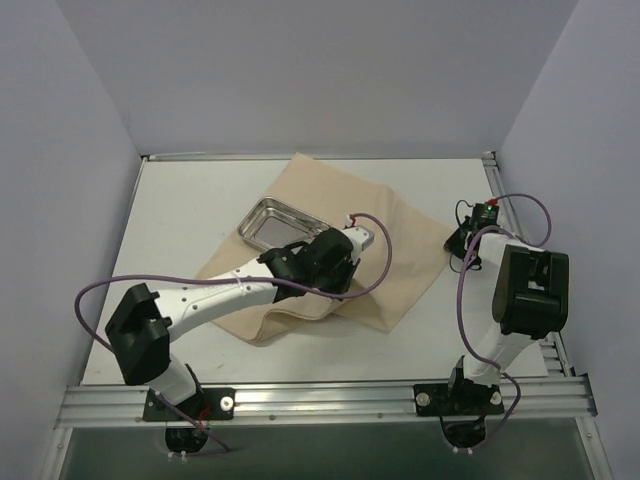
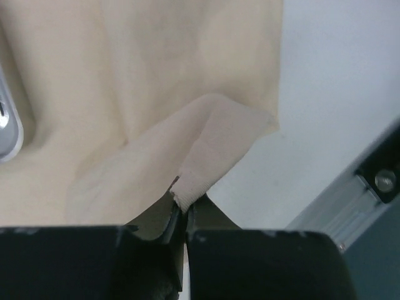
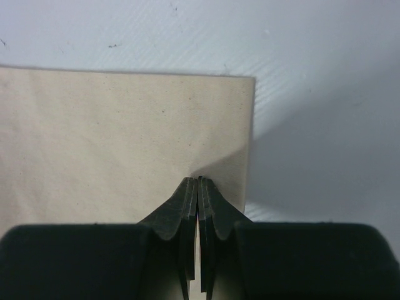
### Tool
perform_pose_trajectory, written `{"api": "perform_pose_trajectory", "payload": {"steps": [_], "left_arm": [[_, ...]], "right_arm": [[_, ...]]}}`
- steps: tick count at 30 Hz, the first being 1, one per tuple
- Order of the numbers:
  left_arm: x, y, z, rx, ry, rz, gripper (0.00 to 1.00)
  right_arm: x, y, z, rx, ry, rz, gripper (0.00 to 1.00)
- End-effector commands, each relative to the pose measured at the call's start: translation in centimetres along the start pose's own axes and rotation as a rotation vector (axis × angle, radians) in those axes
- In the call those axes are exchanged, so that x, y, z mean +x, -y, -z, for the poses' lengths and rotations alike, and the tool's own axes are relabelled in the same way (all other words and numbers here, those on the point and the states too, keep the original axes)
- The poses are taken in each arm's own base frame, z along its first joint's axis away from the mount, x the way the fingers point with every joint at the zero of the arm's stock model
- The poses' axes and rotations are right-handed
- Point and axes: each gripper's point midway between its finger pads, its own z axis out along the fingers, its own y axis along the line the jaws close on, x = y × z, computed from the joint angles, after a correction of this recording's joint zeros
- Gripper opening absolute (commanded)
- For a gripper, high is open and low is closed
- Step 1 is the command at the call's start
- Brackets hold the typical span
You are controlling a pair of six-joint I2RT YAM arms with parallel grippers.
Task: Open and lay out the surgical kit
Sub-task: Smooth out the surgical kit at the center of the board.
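The surgical kit's beige wrap sheet (image 1: 390,250) lies spread over the middle of the table, with a raised fold along its near edge. A shiny steel tray (image 1: 275,222) rests on its far left part; the left wrist view shows only its rim (image 2: 6,125). My left gripper (image 1: 335,280) reaches over the sheet and is shut on a lifted flap of the wrap (image 2: 206,156), pinched between its fingertips (image 2: 184,209). My right gripper (image 1: 462,245) is shut at the sheet's right corner (image 3: 231,112), tips (image 3: 198,182) down at the cloth, nothing visibly between them.
Grey walls enclose the white table (image 1: 190,200) on three sides. An aluminium rail (image 1: 320,400) runs along the near edge and shows in the left wrist view (image 2: 350,194). Purple cables loop off both arms.
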Motion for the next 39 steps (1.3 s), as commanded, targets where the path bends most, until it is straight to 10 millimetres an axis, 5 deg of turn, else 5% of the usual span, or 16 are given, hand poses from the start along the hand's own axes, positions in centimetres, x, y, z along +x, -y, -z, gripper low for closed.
{"api": "perform_pose_trajectory", "payload": {"steps": [1,5,6,7,10,14,19,21,24,26,27,29,31,34,39], "left_arm": [[2.6,4.2,3.5,0.118,-0.005,0.023,0.02],[6.3,8.3,6.3,0.266,-0.042,0.019,0.03],[7.1,9.2,6.8,0.296,-0.06,0.027,0.14],[8.0,9.4,6.8,0.309,-0.077,0.031,0.45],[9.6,10.3,7.1,0.369,-0.104,0.047,0.61],[8.3,12.0,9.2,0.475,-0.067,0.039,0.85],[3.5,11.0,13.8,0.427,0.08,0.046,0.88],[1.3,9.1,15.1,0.324,0.151,0.102,0.88],[0.5,2.7,14.6,0.086,0.167,0.217,0.86],[0.5,0.0,13.9,0.036,0.147,0.285,0.8],[0.2,-3.0,13.1,-0.013,0.15,0.366,0.77],[0.3,-4.3,12.5,0.03,0.135,0.431,0.58],[0.9,-8.1,11.9,-0.057,0.162,0.533,0.36],[1.8,-12.1,11.3,-0.163,0.19,0.633,0.24],[3.5,-15.4,8.9,-0.226,0.111,0.747,0.02]], "right_arm": [[3.3,4.9,-0.9,0.177,-0.132,0.018,0.01],[2.7,6.4,-1.1,0.218,-0.139,0.004,0.01],[2.5,6.7,-1.1,0.223,-0.138,-0.004,0.01],[2.1,7.5,-0.9,0.234,-0.132,-0.019,0.01],[1.1,8.4,-0.5,0.237,-0.112,-0.041,0.01],[-1.7,8.0,-0.5,0.232,-0.072,-0.004,0.02],[-3.7,4.9,0.7,0.163,-0.055,0.063,0.05],[-3.8,2.5,1.8,0.114,-0.03,0.106,0.06],[-3.6,0.7,2.7,0.053,-0.002,0.123,0.18],[-2.8,-0.2,2.5,0.002,-0.026,0.122,0.2],[-2.4,-0.9,2.4,-0.015,-0.038,0.13,0.19],[-1.4,-1.9,2.0,-0.05,-0.073,0.15,0.18],[-0.5,-4.2,2.1,-0.093,-0.086,0.199,0.12],[-0.1,-8.8,2.4,-0.195,-0.053,0.273,0.02],[0.8,-14.6,1.0,-0.278,-0.073,0.375,0.0]]}}
